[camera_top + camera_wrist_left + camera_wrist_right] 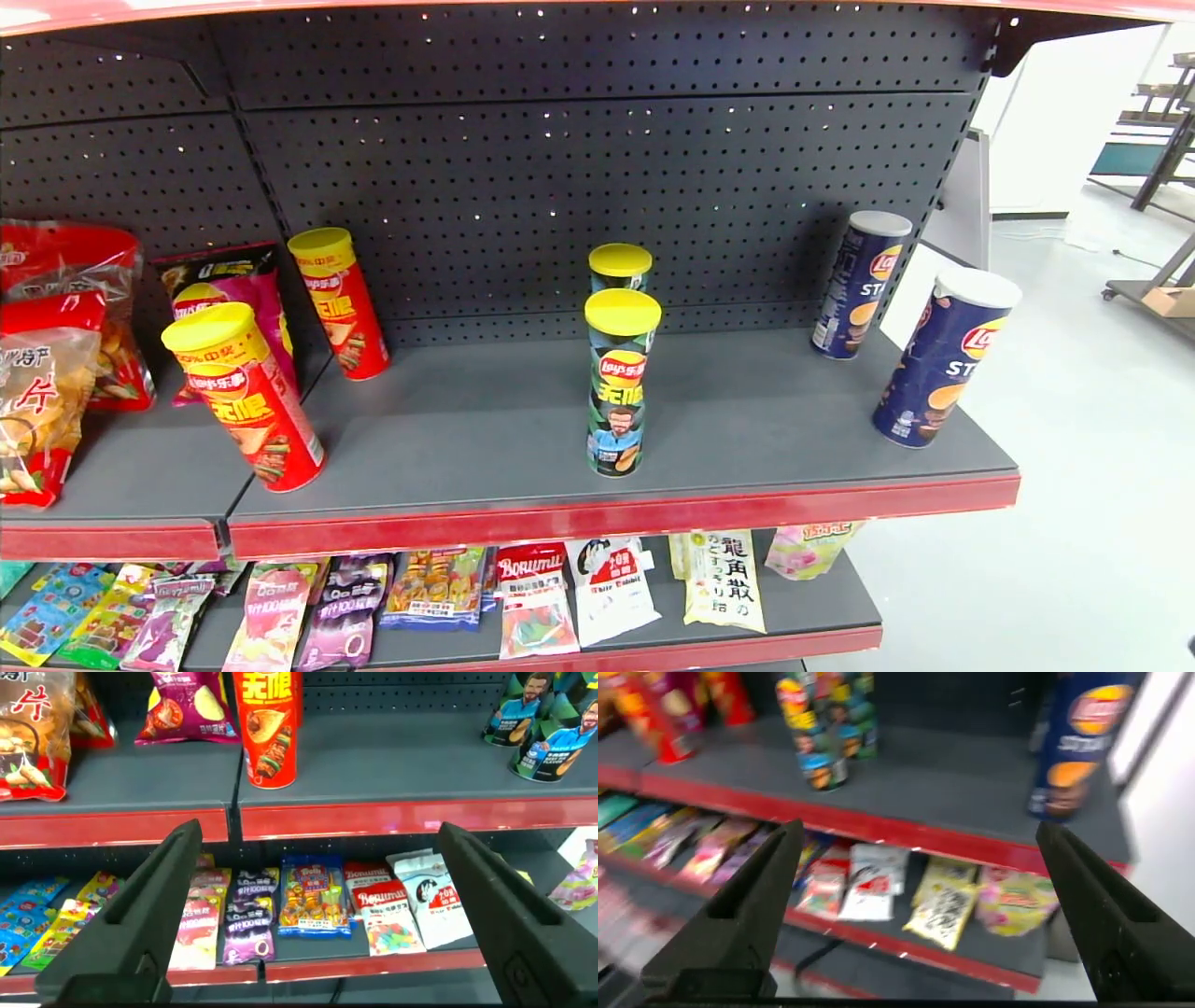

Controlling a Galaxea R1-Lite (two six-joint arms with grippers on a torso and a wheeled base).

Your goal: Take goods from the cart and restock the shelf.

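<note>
Grey decking with a red front lip is the shelf you are facing, and six crisp cans stand on it in three pairs, each with its long axis vertical and its lid up. Toward the left end, one red can with a yellow lid stands close to the front edge, and a second red can stands behind it near the back panel. At the middle, a green can stands close to the front edge, and its twin stands directly behind it against the back panel. At the right end, a blue can with a pale lid sits by the front right corner, and another blue can stands near the back right corner. Snack bags fill the neighbouring shelf section at the left. Flat sweet packets lie in a row along the lower shelf. Your left tool is spread wide in front of the red lip, below the front red can. Your right tool is also spread wide, out in front of the shelf between the green and blue cans.
</note>
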